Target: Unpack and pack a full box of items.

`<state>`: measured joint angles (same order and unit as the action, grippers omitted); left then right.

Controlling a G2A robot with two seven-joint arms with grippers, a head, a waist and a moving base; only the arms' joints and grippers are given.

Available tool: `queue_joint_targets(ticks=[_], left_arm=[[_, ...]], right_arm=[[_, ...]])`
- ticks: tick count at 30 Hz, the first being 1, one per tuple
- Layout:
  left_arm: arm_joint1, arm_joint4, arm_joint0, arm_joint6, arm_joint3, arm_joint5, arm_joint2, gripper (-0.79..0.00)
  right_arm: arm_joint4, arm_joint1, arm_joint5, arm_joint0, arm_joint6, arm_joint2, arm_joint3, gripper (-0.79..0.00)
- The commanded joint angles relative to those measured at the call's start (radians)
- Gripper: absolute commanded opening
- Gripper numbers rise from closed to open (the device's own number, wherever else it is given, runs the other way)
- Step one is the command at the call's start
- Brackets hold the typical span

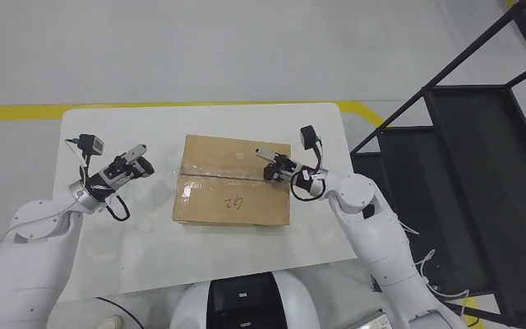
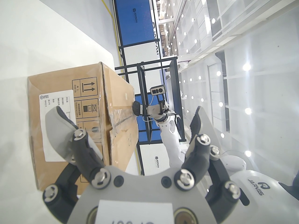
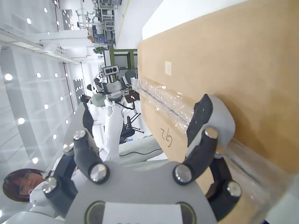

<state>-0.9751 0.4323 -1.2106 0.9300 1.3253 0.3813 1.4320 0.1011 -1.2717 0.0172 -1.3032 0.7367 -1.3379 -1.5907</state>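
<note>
Here's your scene: the closed brown cardboard box (image 1: 232,181) sits flat in the middle of the white table (image 1: 107,247), its long side running across in front of the robot. Both flaps are down, and a strip of clear tape (image 3: 163,99) runs along the centre seam from one short end to the other. There's a handwritten mark (image 1: 234,201) on the near flap and a small white sticker (image 3: 168,68) on the far one.

Your left gripper (image 1: 138,156) hangs off the box's left end, near it but apart, over bare tabletop. Its fingers are spread wide with nothing between them, and they're aimed at that end panel, which carries a white paper label (image 2: 56,127) beside some printed handling symbols.

Your right gripper (image 1: 267,162) is over the lid at the box's right end, on the seam line. Its fingers are parted too, with nothing held. From the right wrist camera, one fingertip (image 3: 203,113) lies directly over the tape, and the other stands up off the lid. I can't tell you whether that lower fingertip is actually touching the tape.

Off the table's right side stands a black metal rack (image 1: 460,148). A yellow floor line (image 1: 164,105) runs past the table's far edge.
</note>
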Motion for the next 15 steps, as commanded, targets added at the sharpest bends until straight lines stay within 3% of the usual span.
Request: queue_joint_targets(ticks=[1,6,9,15], left_arm=[[-0.001,0.000,0.002,-0.004,0.000,0.004,-0.004,0.000],[-0.006,0.020,-0.006,-0.030,0.004,0.031,-0.007,0.000],[-0.009,0.039,-0.015,-0.050,0.007,0.045,-0.005,0.000],[-0.018,0.136,-0.036,-0.143,0.005,0.049,0.016,0.000]], right_arm=[[0.011,0.007,-0.030,-0.051,-0.025,-0.047,-0.037,0.000],[0.121,0.010,-0.198,-0.161,-0.137,-0.134,-0.089,0.000],[0.177,0.011,-0.304,-0.197,-0.192,-0.188,-0.052,0.000],[0.225,0.009,-0.396,-0.234,-0.269,-0.224,-0.048,0.000]])
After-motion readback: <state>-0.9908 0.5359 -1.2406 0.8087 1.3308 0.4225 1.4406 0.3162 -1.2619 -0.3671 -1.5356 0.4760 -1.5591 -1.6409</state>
